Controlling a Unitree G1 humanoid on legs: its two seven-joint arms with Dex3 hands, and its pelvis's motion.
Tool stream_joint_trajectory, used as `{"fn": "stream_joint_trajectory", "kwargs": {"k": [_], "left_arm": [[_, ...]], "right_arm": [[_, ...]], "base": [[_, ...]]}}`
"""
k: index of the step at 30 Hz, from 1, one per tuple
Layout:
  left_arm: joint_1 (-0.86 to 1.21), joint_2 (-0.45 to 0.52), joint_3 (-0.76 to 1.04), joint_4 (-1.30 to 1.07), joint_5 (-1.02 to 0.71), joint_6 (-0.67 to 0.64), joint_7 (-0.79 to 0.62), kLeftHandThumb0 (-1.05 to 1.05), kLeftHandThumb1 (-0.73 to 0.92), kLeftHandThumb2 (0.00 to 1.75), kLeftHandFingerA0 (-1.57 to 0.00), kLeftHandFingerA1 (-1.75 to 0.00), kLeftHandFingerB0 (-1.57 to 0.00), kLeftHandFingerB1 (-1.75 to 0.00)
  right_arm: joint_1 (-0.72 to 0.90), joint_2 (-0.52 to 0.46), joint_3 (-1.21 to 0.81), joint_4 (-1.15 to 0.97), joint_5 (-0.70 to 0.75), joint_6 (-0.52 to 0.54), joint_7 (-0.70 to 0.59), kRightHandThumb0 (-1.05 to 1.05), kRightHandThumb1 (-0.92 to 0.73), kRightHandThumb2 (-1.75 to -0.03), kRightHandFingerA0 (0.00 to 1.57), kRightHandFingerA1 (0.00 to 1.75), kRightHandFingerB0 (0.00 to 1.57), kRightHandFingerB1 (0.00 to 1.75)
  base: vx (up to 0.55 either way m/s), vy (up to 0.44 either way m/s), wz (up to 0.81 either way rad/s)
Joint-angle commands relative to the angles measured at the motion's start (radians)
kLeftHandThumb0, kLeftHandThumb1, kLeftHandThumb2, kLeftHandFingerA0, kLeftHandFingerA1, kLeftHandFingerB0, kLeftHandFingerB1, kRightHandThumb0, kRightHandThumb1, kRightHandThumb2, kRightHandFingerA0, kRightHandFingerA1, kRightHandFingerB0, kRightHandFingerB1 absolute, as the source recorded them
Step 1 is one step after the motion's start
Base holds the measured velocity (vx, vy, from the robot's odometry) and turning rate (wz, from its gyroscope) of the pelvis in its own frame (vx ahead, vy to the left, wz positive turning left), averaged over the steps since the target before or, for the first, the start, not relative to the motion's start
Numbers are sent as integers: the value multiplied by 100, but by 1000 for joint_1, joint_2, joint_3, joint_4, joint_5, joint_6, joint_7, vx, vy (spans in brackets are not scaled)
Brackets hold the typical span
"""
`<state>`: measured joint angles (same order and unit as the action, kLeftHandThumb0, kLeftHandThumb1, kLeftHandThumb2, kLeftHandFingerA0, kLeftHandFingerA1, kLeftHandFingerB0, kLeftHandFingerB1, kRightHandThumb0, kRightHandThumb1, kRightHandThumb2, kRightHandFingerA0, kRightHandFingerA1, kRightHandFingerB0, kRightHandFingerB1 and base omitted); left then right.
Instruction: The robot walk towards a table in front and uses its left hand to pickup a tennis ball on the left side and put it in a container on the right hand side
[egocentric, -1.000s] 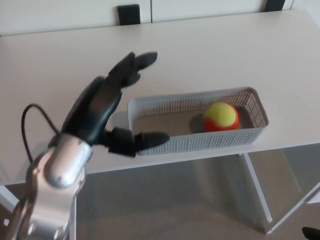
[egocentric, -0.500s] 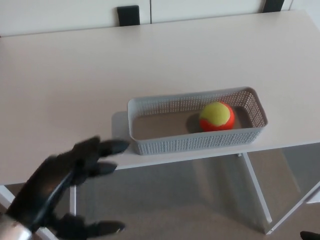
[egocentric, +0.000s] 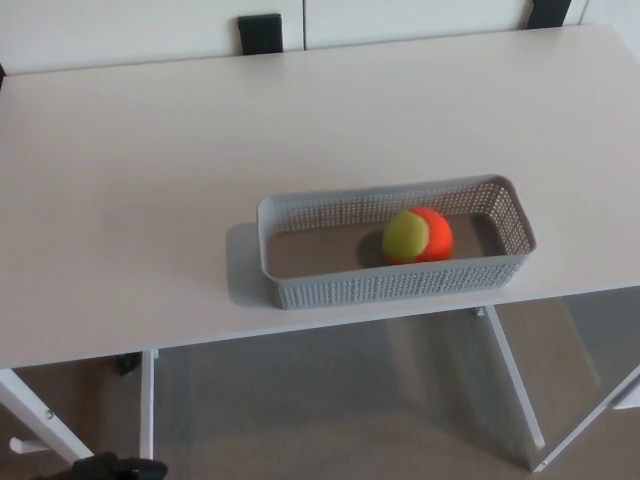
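Logging this as the tail end of the job: the ball (egocentric: 417, 236), half yellow-green and half orange, is rolling left inside the basket (egocentric: 330, 288), on its floor a little right of the middle, between the long walls; whether it touches either wall I cannot tell from the head view. The basket sits on the table (egocentric: 150, 180) near the front edge, toward the right, upright and level. Nothing holds or touches the ball, so I judge the placing step done, with only the retreat in hand. The next move, as I read it, calls for little: keep the arm low and clear of the table edge and of the basket's near corner, since a knock there could shove the light basket toward the edge or jolt the ball already rolling left inside it. Of the robot I get only a dark sliver at the lower left edge of the picture, below the tabletop and well apart from the basket, which I take for the left hand (egocentric: 100, 467). It is cut off by the frame and too dark to read, so I cannot tell whether it is spread or closed; it shows nothing in it and touches nothing on the table. The right hand does not show at all.
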<state>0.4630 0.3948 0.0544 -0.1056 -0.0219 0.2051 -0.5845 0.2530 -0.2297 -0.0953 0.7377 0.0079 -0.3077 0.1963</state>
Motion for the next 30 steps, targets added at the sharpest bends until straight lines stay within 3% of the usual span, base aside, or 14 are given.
{"fn": "stream_joint_trajectory", "kwargs": {"k": [1,6,27,28,30], "left_arm": [[-251,-89,-27,557,40,-90,119,-16,34,85,-13,-54,-10,-51],[-276,-130,41,672,-39,-111,98,-17,35,85,-13,-54,-9,-51],[-282,-55,54,748,0,-311,104,-12,30,83,-21,-56,-17,-53],[-282,-54,51,746,-1,-306,108,-23,40,55,-31,-48,-28,-41],[-282,-50,44,736,4,-303,116,-22,40,55,-32,-48,-29,-41]], "right_arm": [[19,-14,-8,13,-5,-43,-9,-33,-48,-66,51,51,37,44],[19,-26,-10,0,-5,-47,-7,-33,-48,-66,50,50,37,44],[21,-33,2,-81,-20,-10,-22,-31,-50,-65,50,48,37,43],[19,-33,1,-78,-19,-10,-20,-32,-50,-66,50,48,37,43],[18,-35,3,-80,-21,-4,-20,-26,-58,-58,54,43,39,37]], "base": [[0,0,0],[0,0,0],[0,0,0],[0,0,0],[0,0,0]]}}
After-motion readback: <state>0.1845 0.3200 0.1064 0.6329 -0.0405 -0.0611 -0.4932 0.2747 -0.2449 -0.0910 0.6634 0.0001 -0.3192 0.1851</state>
